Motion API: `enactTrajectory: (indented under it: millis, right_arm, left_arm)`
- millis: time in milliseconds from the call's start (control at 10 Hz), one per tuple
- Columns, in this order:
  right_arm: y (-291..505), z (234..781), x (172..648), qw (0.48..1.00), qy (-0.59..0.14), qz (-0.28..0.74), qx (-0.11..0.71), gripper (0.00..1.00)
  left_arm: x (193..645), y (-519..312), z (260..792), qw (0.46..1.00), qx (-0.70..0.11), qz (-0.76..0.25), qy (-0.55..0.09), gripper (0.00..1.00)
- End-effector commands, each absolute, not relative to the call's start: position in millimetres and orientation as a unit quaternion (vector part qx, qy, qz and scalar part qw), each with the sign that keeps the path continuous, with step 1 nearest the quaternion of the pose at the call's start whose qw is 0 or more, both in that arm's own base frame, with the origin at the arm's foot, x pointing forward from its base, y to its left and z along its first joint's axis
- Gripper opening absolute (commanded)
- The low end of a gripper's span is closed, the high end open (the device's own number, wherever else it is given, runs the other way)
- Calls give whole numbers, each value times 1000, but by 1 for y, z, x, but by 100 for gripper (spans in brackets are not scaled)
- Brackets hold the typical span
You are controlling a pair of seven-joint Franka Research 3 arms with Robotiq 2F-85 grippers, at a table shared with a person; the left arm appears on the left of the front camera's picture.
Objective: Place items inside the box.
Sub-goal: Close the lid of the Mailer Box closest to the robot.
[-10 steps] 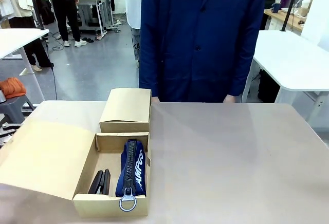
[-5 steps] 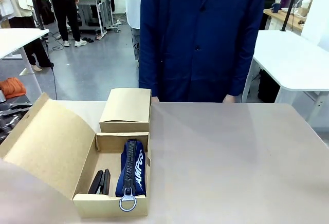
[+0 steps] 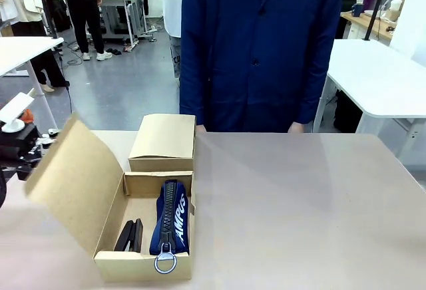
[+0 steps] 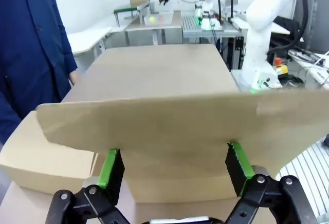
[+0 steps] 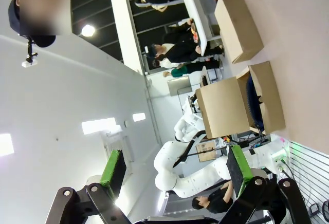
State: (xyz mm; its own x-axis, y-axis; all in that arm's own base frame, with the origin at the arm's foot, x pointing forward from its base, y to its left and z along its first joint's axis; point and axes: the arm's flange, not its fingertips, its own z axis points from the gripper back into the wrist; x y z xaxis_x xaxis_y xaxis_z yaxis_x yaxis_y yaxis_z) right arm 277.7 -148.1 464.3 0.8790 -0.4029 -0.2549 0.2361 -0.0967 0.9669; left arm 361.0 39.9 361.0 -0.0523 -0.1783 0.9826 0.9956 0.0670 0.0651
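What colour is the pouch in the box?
Navy with white lettering; the pouch shows best in the front view.

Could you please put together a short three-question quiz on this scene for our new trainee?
1. True or false: the pouch lies inside the open box.
2. What lies beside the pouch in the box? A) a stapler B) a mug C) scissors
3. Fill in: the left gripper stands at the raised ____ of the box, its fingers spread wide.

Key:
1. True; its zip ring hangs over the near wall.
2. A, the black stapler, on the pouch's left in the front view.
3. Lid; whether the fingers touch the lid cannot be told. A second, closed box sits behind the open one.
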Motion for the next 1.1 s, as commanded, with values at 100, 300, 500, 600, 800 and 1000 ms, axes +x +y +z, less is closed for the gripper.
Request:
enactTrajectory:
  millis: [100,300,500,600,800,1000]
  right_arm:
    - [-148,470,278,662,-56,-241,707,100]
    - [-148,470,278,662,-56,-241,707,100]
    - [-148,470,278,662,-56,-241,707,100]
    - [-148,470,278,662,-56,-241,707,100]
    - [-148,470,278,662,-56,-241,707,100]
    - [-148,470,278,662,-56,-241,707,100]
  left_arm:
    - [360,9,353,556,-374,-547,-502,100]
    - [341,-54,343,528,-405,-558,-496,100]
    - [334,-109,336,553,-417,-548,-469,100]
    - [323,-121,328,557,-418,-559,-450,100]
    - [311,-128,312,570,-397,-578,-428,100]
    - [308,-127,302,579,-393,-594,-397,100]
